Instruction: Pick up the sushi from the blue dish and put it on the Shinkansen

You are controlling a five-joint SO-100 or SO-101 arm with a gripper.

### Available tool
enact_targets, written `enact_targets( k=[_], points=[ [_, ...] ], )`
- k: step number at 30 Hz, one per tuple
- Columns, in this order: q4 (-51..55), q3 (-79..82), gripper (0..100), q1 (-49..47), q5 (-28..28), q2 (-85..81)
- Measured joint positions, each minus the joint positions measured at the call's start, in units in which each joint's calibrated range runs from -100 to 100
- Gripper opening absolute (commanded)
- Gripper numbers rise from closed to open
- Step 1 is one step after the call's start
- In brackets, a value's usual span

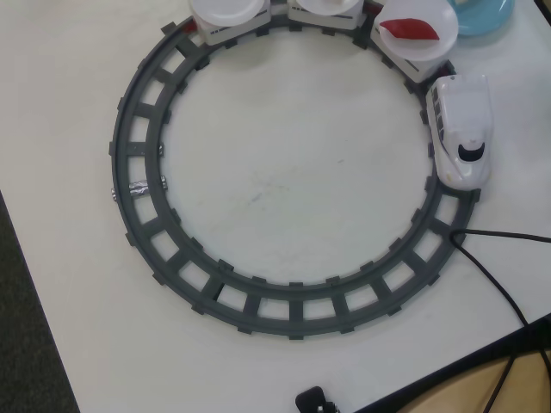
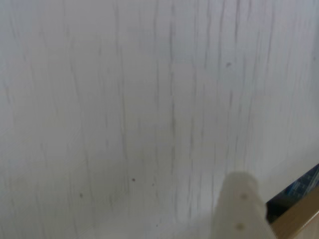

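White table [image 1: 284,189] with grey circular track [image 1: 138,232]. Shinkansen [image 1: 462,129] on track, blue dish [image 1: 486,15] at overhead top edge. Gripper [image 2: 238,209] blurred above bare tabletop; grip state unclear. Red sushi on a white plate.

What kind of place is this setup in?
Probably an indoor hobby or lab tabletop: a pale table carrying a circular toy track, a Shinkansen pulling plates, and a trailing cable.

Glossy plastic Shinkansen [image 1: 461,129] — matt table [image 1: 284,181]
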Motion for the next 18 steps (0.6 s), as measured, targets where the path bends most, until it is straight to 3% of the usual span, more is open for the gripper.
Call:
enact_targets(
  k=[13,18],
  points=[
    [0.0,0.0,21,-0.3,0.0,0.6],
    [-1.7,-1.2,21,-0.3,-0.1,8.9]
  ],
)
